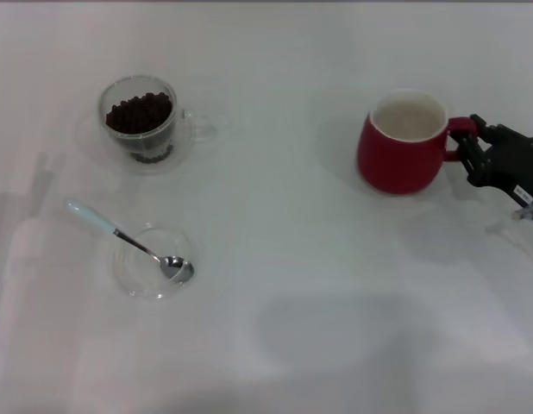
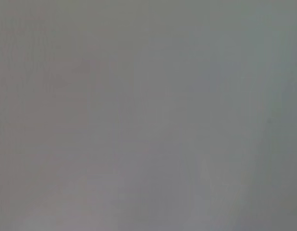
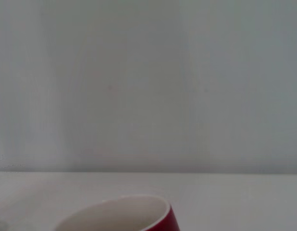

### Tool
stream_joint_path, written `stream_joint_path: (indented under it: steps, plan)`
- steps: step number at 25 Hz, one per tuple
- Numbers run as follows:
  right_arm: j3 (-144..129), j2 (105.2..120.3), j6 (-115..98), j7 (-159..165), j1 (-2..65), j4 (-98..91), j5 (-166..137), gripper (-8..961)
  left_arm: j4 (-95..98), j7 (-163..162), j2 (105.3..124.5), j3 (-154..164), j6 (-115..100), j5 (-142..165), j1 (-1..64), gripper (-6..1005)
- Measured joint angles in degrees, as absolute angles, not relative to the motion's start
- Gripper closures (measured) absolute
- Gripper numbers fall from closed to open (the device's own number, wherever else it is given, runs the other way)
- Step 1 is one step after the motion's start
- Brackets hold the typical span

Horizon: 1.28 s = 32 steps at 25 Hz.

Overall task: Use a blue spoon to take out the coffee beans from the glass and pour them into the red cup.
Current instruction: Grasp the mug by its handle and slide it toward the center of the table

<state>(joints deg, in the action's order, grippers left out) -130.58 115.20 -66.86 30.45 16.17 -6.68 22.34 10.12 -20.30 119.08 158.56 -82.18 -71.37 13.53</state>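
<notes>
The glass stands at the far left of the white table, filled with dark coffee beans. Nearer to me lies the blue spoon, its pale handle pointing left and its silver bowl resting in a flat clear saucer. The red cup, white and empty inside, stands at the right with its handle turned right. My right gripper is right at that handle. The right wrist view shows only the red cup's rim. My left gripper is out of view.
A second clear saucer sits under the glass. The white table stretches bare between the spoon and the red cup. The left wrist view shows only a plain grey surface.
</notes>
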Motion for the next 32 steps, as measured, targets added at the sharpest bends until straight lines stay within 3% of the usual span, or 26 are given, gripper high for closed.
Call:
stream_joint_path:
  steps: [14, 32]
  plan:
    - [-134.1, 115.41, -61.6, 19.1, 16.5, -14.1, 20.1, 772, 10.5, -20.3, 119.19, 158.6, -82.2, -71.8, 14.1, 108]
    - [-146.1, 115.41, -62.0, 11.4, 16.5, -18.7, 20.0, 763, 10.6, -20.6, 119.26, 158.6, -82.2, -71.8, 14.7, 107]
